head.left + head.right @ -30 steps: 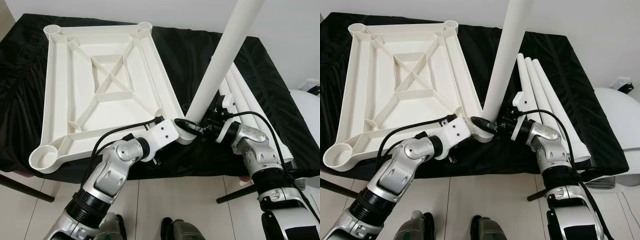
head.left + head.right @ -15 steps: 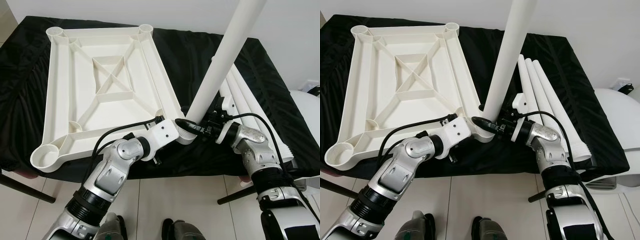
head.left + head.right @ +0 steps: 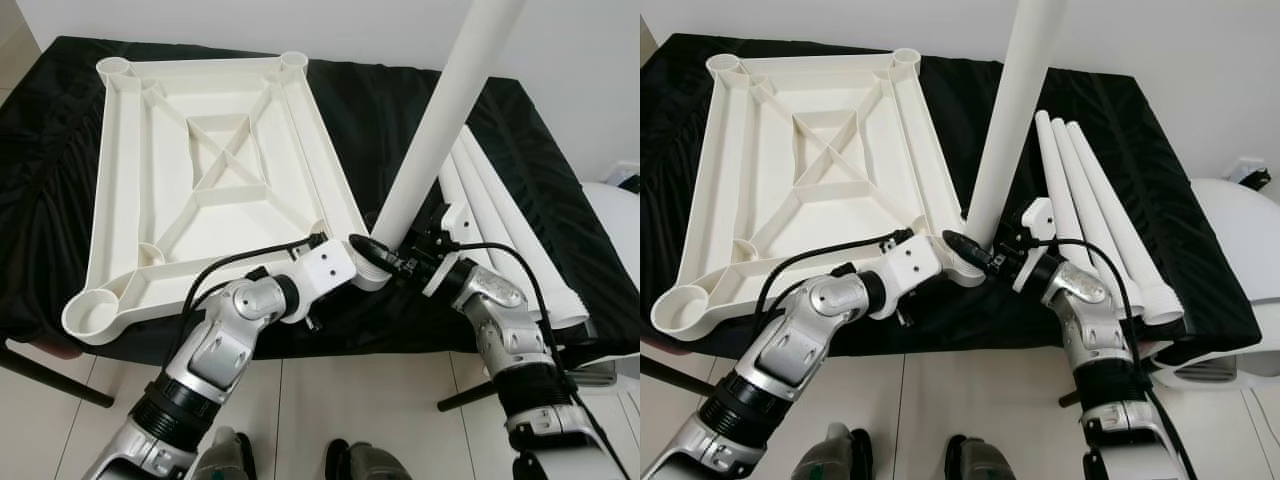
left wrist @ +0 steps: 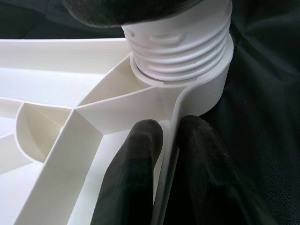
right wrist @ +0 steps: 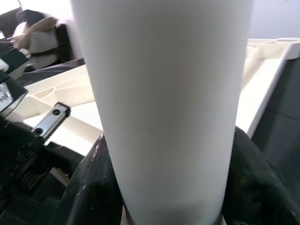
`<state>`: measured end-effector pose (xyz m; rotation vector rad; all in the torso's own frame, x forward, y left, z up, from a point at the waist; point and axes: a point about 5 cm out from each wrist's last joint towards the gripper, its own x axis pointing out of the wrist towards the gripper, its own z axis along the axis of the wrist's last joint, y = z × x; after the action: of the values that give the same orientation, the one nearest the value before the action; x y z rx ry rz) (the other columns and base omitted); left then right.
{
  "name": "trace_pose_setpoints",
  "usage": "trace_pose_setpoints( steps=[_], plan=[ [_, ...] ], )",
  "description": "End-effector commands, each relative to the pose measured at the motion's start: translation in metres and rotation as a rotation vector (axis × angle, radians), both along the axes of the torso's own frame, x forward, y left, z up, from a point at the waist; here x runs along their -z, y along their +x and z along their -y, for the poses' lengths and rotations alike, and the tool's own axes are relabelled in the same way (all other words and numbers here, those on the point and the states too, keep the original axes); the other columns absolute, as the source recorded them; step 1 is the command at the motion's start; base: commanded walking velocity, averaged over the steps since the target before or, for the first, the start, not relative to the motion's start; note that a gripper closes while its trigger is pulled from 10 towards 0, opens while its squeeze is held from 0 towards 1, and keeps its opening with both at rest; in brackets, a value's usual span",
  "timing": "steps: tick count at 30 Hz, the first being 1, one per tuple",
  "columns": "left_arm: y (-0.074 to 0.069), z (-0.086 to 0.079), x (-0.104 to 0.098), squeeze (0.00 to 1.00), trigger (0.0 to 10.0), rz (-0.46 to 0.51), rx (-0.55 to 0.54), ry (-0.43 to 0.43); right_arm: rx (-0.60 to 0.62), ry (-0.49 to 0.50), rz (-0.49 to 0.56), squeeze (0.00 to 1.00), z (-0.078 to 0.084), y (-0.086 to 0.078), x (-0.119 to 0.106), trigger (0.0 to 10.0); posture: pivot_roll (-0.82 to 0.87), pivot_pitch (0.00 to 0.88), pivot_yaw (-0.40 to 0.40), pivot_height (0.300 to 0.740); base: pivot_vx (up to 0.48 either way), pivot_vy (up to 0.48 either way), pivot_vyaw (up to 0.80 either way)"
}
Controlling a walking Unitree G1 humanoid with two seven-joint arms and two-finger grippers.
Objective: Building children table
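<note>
Left wrist view: left hand (image 4: 166, 154) pinches the thin rim wall of the white tabletop (image 4: 70, 93), one black finger (image 4: 133, 173) inside, the other outside, right below the corner socket (image 4: 206, 89). The threaded end of the leg (image 4: 180, 42) sits in that socket, several threads still above the collar.

Right wrist view: right hand (image 5: 168, 187) is clamped on the leg's shaft, a black finger (image 5: 86, 187) on each side, close to its lower end.

Eye views: both hands meet at the tabletop's near right corner. Leg (image 3: 440, 120) stands up from there, tilted toward the robot's right, top out of frame. Tabletop (image 3: 200, 170) lies upside down, ribs up, w/ round sockets at its corners, on a bench covered in black cloth (image 3: 370, 110). Three spare legs (image 3: 1090, 220) lie side by side on the cloth just right of the right hand. White floor tiles (image 3: 380, 410) below.
</note>
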<state>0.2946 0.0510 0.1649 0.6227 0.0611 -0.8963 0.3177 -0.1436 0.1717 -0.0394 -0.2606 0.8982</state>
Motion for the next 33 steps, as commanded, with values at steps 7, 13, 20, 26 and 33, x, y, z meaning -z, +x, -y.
trace_pose_setpoints(
  steps=[7, 13, 20, 26, 33],
  plan=[
    [0.002, -0.001, -0.003, 0.00, 10.0, 0.036, -0.010, 0.013, 0.191, 0.070, 0.005, 0.00, -0.008, -0.011, -0.001, 10.0, -0.08, 0.112, -0.041, 0.740, 0.000, 0.000, 0.00],
    [0.003, -0.002, -0.003, 0.00, 10.0, 0.039, -0.012, 0.014, 0.314, 0.088, 0.001, 0.00, -0.018, -0.016, 0.000, 10.0, -0.08, 0.111, -0.047, 0.740, 0.000, 0.000, 0.00],
    [0.004, -0.003, -0.004, 0.00, 10.0, 0.044, -0.014, 0.016, 0.469, 0.126, -0.034, 0.00, -0.033, -0.021, 0.002, 10.0, -0.07, 0.103, -0.050, 0.740, 0.000, 0.000, 0.00],
    [0.005, -0.004, -0.004, 0.00, 10.0, 0.046, -0.016, 0.019, 0.545, 0.162, -0.066, 0.00, -0.046, -0.025, 0.003, 10.0, -0.07, 0.092, -0.054, 0.740, 0.000, 0.000, 0.00],
    [0.005, -0.004, -0.004, 0.00, 10.0, 0.048, -0.017, 0.019, 0.555, 0.170, -0.078, 0.00, -0.053, -0.028, 0.004, 10.0, -0.07, 0.085, -0.058, 0.740, 0.000, 0.000, 0.00]
  ],
)
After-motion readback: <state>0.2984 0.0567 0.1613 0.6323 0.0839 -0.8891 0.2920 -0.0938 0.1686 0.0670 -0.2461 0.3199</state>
